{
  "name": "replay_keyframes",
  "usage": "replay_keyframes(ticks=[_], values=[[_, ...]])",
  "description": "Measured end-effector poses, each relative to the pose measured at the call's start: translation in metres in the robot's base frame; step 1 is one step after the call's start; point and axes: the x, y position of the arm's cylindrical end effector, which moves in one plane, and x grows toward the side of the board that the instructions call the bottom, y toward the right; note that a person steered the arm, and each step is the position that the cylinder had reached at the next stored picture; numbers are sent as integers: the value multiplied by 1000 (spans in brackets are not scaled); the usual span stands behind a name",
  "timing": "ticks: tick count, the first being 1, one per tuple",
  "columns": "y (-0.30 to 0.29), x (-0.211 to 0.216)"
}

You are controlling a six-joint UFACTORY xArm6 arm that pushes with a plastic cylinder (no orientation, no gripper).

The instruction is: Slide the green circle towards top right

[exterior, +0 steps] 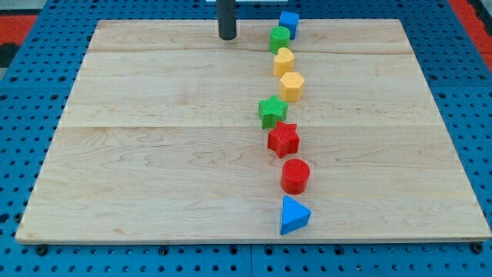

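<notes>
The green circle (279,38) sits near the view's top, just right of centre, on the wooden board (154,154). A blue cube (289,23) touches it on its upper right. My tip (227,36) is a dark rod standing to the left of the green circle, a block's width or more away, not touching it. Below the green circle runs a line of blocks: a yellow rounded block (284,61), a yellow hexagon (292,86), a green star (272,111), a red star (284,139), a red circle (295,175) and a blue triangle (294,215).
The board lies on a blue pegboard surface (469,92). The board's top edge runs behind the blue cube. A red patch (15,23) shows at the view's top left corner.
</notes>
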Motion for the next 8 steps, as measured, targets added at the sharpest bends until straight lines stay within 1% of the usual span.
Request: replay_keyframes(ticks=[2, 3, 4, 5, 6, 7, 8], values=[[0, -1], [33, -19], [48, -25], [92, -36], [104, -34], [170, -3], [128, 3]])
